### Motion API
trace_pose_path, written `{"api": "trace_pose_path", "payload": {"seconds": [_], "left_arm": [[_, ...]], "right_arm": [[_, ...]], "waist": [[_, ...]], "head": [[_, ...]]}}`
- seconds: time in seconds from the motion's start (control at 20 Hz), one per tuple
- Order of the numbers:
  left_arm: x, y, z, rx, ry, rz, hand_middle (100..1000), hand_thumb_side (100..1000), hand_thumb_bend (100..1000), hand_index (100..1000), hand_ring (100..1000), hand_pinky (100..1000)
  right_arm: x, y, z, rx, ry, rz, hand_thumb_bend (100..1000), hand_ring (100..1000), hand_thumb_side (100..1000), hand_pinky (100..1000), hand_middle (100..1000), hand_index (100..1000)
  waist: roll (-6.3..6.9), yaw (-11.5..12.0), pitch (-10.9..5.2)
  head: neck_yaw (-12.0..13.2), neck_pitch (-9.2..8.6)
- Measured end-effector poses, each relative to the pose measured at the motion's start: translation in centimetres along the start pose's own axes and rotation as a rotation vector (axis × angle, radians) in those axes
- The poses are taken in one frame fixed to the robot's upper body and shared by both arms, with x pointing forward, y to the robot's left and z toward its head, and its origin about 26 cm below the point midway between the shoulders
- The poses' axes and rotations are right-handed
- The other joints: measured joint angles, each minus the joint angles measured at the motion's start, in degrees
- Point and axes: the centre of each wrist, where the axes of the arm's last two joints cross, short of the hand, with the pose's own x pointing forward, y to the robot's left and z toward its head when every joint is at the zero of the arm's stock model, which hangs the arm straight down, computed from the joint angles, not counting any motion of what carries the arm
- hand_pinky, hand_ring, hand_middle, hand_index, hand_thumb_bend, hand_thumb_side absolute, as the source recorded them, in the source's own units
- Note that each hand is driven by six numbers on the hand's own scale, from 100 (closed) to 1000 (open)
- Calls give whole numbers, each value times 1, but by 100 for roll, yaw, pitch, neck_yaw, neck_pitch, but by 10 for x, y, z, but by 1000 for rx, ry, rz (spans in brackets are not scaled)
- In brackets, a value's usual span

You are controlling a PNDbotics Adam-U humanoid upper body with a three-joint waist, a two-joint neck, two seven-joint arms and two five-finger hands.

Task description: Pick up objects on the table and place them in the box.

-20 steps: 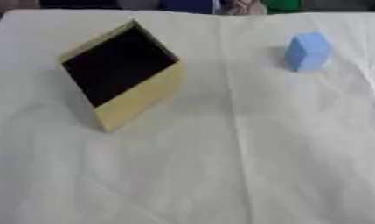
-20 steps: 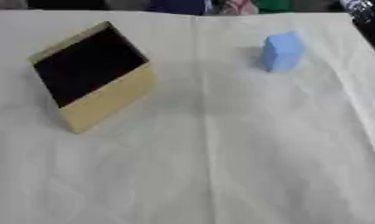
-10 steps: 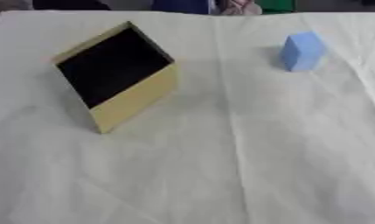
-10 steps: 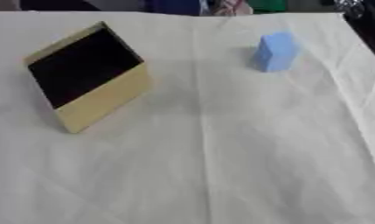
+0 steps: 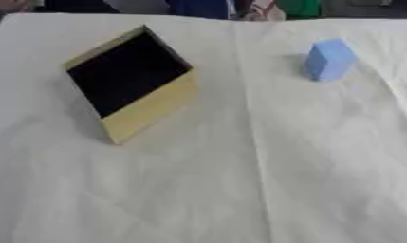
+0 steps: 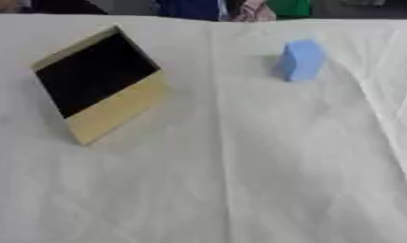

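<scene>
Nothing on the table had moved: blue block (image 5: 328, 59) sat well apart from the box (image 5: 130, 83) (neither hand showed, fingers untellable), so picking remained undone.

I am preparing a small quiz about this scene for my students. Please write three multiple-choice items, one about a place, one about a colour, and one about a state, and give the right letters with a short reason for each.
1. Where does the blue block stand in relation to the box?
A. inside the box
B. on the white cloth, apart from the box, to its right and farther back
C. on top of the box's rim

2. What colour is the inside of the box?
A. black
B. red
C. white

3. What is the state of the box?
A. closed with a lid
B. open, with nothing visible inside
C. open, with the blue block inside

Answers:
1. B, since bare cloth lies between the block and the box.
2. A, as the interior looks dark black within tan walls.
3. B, because the opening faces up and shows only the dark interior.

Neither robot hand is in view.
</scene>
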Motion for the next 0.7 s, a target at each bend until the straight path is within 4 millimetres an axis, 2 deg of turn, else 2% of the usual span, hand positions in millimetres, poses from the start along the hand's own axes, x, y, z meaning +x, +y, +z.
{"api": "trace_pose_path", "payload": {"seconds": [0.15, 0.3, 0.45, 0.6, 0.7], "left_arm": [[0, 0, 0, -1, 2, 0, 613, 941, 100, 873, 593, 667], [0, 0, 1, -2, 4, -1, 613, 940, 100, 874, 593, 667], [-1, 1, 1, -3, 7, -3, 613, 940, 100, 874, 593, 667], [-1, 1, 2, -5, 10, -3, 613, 940, 100, 875, 593, 667], [-1, 1, 2, -6, 11, -1, 613, 939, 100, 875, 593, 667]], "right_arm": [[-6, -3, -30, 73, 9, 112, 100, 922, 1000, 925, 843, 900], [-17, 10, -48, 142, 20, 165, 100, 936, 1000, 946, 868, 900], [-18, 20, -77, 226, 26, 213, 100, 948, 1000, 961, 890, 908], [-19, 40, -101, 331, 21, 261, 100, 965, 1000, 973, 919, 921], [-21, 56, -109, 405, 12, 294, 100, 971, 1000, 977, 932, 927]], "waist": [[-1, -13, -24], [2, -19, -27], [22, -50, -65], [18, -55, -85], [19, -59, -86]], "head": [[7, 21], [26, 49], [42, 50], [35, 50], [15, 49]]}}
